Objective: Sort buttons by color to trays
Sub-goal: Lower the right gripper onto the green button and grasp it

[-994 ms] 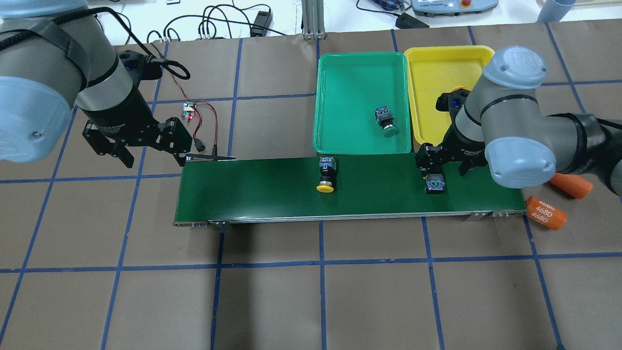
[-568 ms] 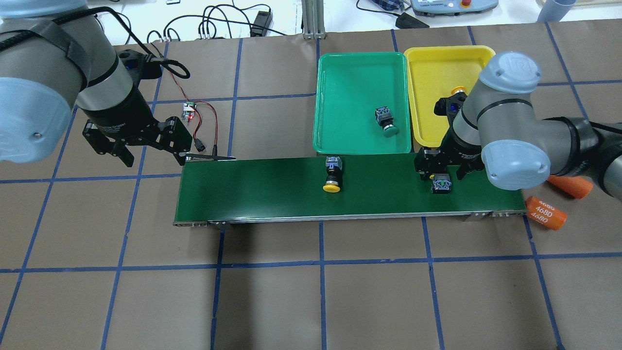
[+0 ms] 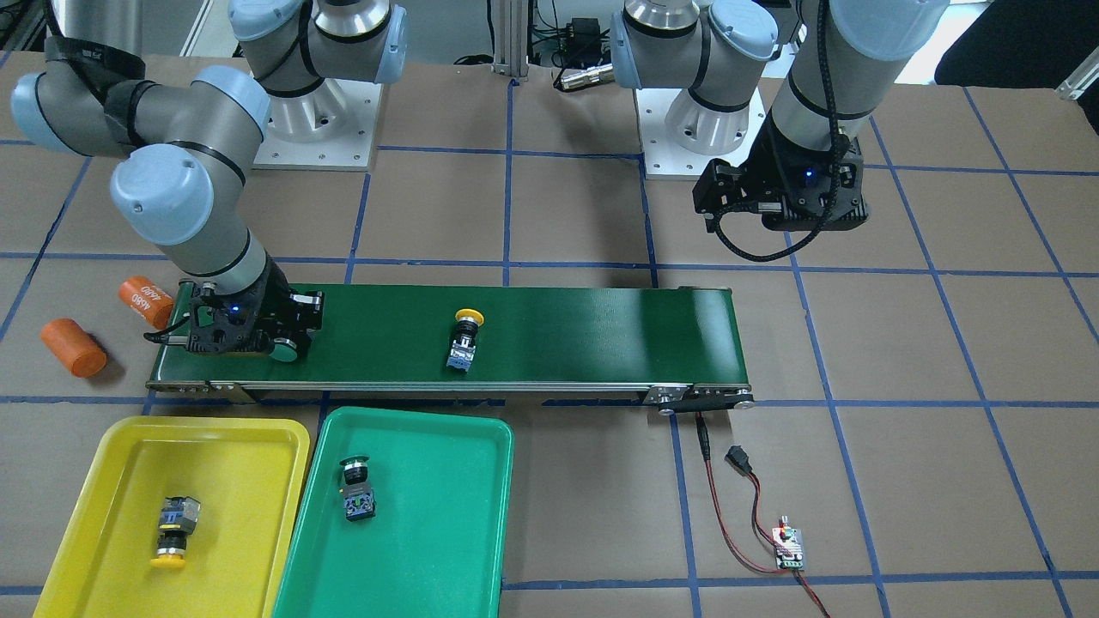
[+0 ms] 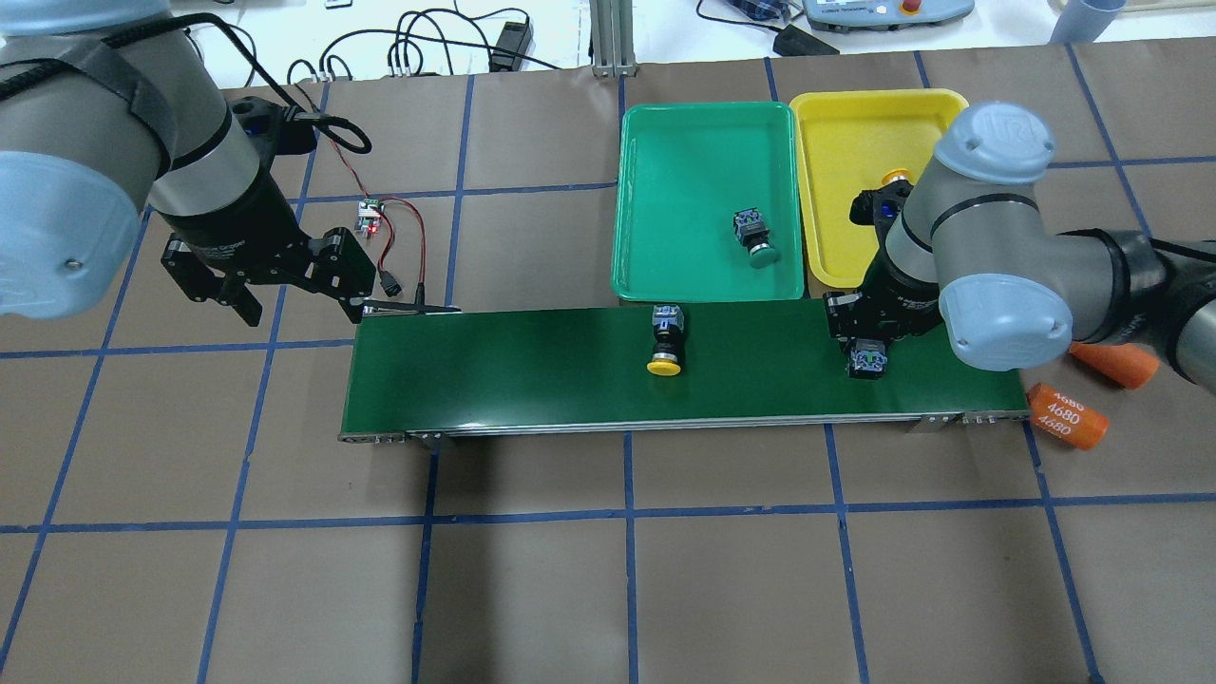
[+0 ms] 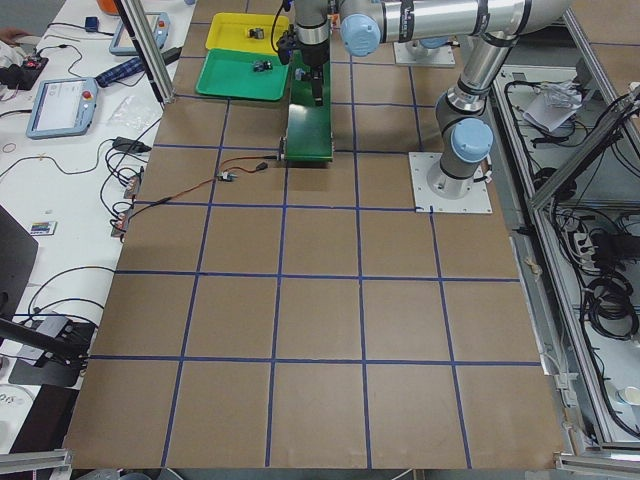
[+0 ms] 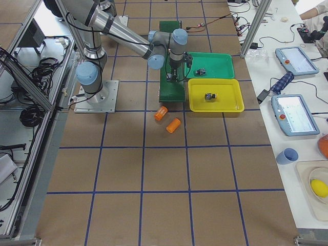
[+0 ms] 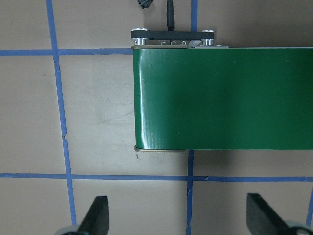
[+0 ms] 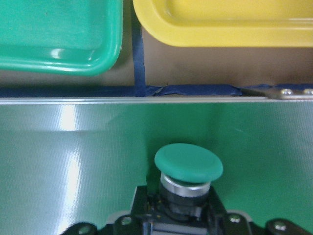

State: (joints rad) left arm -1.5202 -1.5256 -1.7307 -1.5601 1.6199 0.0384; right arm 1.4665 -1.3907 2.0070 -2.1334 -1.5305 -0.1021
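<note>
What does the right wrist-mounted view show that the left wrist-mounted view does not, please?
Only the right wrist-mounted view shows the green-capped push-button, close up on the long dark-green conveyor belt, plus corners of the green plastic tray and the yellow plastic tray. Only the left wrist-mounted view shows the belt's black end bracket and the open left gripper over brown table. Both show that belt.

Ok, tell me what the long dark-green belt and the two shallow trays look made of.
The long dark-green conveyor belt: likely rubbery sheet, semi-gloss; streaky glare, fine ribbed texture. The shallow green tray and yellow tray: probably moulded plastic, glossy; rounded rims catch highlights.
</note>
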